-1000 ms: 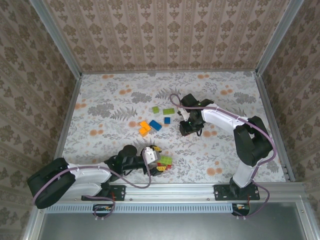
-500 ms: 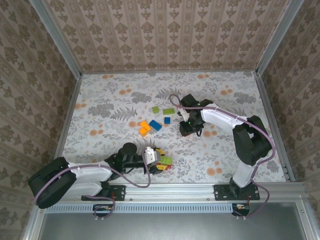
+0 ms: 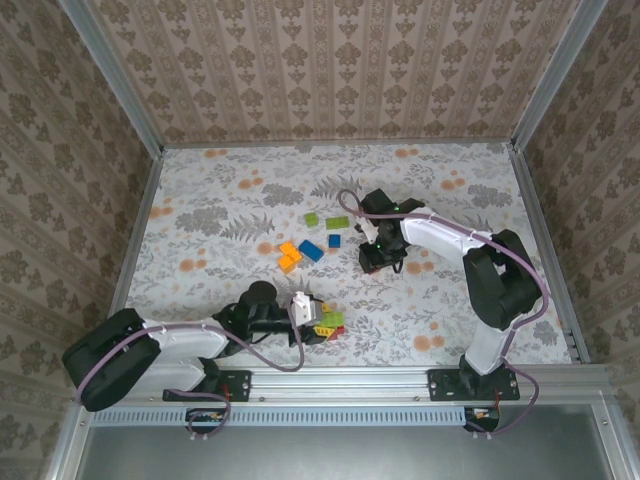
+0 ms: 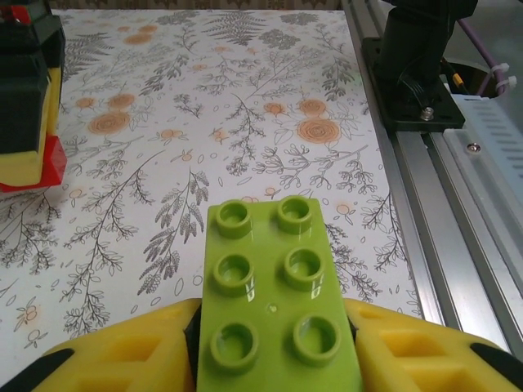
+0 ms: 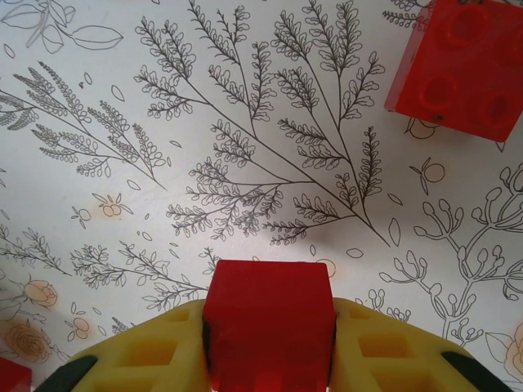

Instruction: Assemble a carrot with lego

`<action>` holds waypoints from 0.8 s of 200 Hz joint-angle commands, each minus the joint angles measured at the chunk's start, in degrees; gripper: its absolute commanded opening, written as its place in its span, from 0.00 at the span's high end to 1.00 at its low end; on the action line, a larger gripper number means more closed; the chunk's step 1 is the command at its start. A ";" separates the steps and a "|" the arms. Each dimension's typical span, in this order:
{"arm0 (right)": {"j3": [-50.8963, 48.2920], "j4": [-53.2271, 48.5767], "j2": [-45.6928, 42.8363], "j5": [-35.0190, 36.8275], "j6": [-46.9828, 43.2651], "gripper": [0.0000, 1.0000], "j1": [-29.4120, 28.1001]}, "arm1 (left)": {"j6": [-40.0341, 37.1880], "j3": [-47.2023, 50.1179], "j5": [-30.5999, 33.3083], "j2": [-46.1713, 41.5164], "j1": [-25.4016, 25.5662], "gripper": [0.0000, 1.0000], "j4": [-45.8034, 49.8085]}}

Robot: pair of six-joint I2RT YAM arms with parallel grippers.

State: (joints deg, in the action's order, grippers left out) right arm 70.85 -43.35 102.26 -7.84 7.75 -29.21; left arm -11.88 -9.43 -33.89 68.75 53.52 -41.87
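We find the left end effector (image 4: 274,347) clamped on a green brick (image 4: 268,269) by its long sides, and the right end effector (image 5: 268,335) clamped on a red brick (image 5: 268,302). We judge both light, rigid and glossy (liable to slip), so flat sides suit. Spare bricks (image 3: 311,250) lie mid-worktop (image 3: 220,200).

The left arm (image 3: 180,345) lies low along the near edge of the tabletop (image 3: 200,200), stretched rightward, its left hand (image 3: 318,322) clamped with yellow fingers (image 4: 122,359) against both sides of a lime-green brick (image 4: 274,294). The right arm (image 3: 450,240) rises from the near right corner, bends and reaches left toward the middle, where the right hand (image 3: 381,260) points down, pinching a red brick (image 5: 268,327)
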 commanded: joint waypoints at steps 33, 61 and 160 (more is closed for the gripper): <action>0.91 -0.57 0.27 -0.69 1.50 0.70 -0.93 | -1.39 -1.38 -1.99 1.07 -0.57 0.63 -0.32; 0.57 -2.01 -1.71 -0.12 2.77 0.72 -2.18 | -1.77 -1.54 -1.62 1.91 -0.62 0.68 -0.44; -4.40 -9.48 -20.65 1.63 18.08 0.76 -8.61 | -2.97 -1.20 0.71 3.29 -0.65 0.74 -1.38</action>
State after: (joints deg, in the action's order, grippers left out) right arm 68.05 -48.36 87.57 -6.66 18.55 -36.53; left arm -12.95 -10.28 -34.35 71.11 53.19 -43.59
